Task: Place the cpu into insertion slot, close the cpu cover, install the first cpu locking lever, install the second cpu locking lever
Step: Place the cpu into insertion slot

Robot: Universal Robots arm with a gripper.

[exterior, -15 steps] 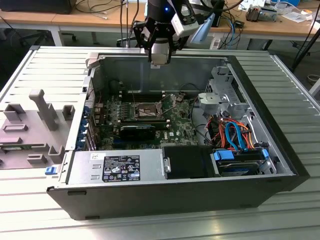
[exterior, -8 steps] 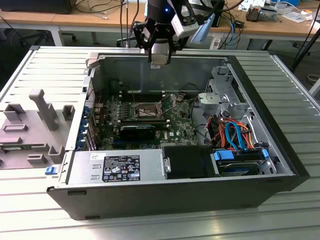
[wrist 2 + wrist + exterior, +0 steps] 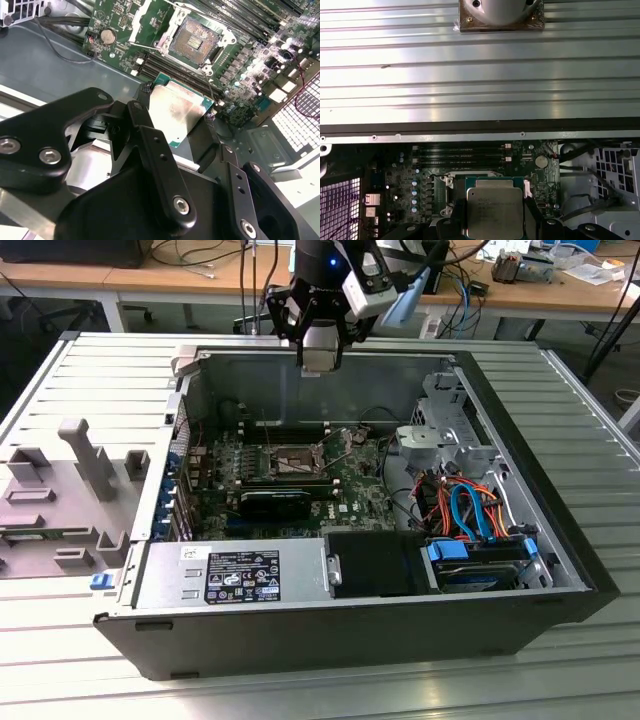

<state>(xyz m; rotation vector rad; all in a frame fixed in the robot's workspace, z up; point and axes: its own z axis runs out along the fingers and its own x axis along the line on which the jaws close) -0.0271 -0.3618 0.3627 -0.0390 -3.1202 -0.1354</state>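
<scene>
On a ribbed aluminium table (image 3: 60, 660), with wooden desks (image 3: 150, 280) and trailing cables behind it, an opened computer case (image 3: 350, 635) lay on its side. The cpu (image 3: 177, 112) was in the air above the case and not seated, the black fingers (image 3: 207, 135) of the gripper (image 3: 320, 350) clamped on two of its opposite edges. In both wrist views the chip appeared as a flat square with a dull silver-grey metal top on a green border. The first wrist view alone caught lines of faint print on its lid (image 3: 495, 212), too small to read.

The second wrist view showed the insertion slot (image 3: 194, 41) open and bare beyond the chip, a pale field of contacts inside a dark rim edged with silvery metal, and a thin wire lever (image 3: 208, 82) just beside it. A coin battery (image 3: 107, 35) sat on the green board (image 3: 235, 75) near the slot.

The exterior view took in the wider scene: the gripper hung over the case's far wall, well above the slot (image 3: 288, 462). On the near side of the slot sat a grey power supply (image 3: 240, 575) bearing a black label with white print, not legible. Orange and blue cables (image 3: 465, 510) ran to a blue drive carrier (image 3: 480, 560), well apart from the slot towards the exterior view's right.
</scene>
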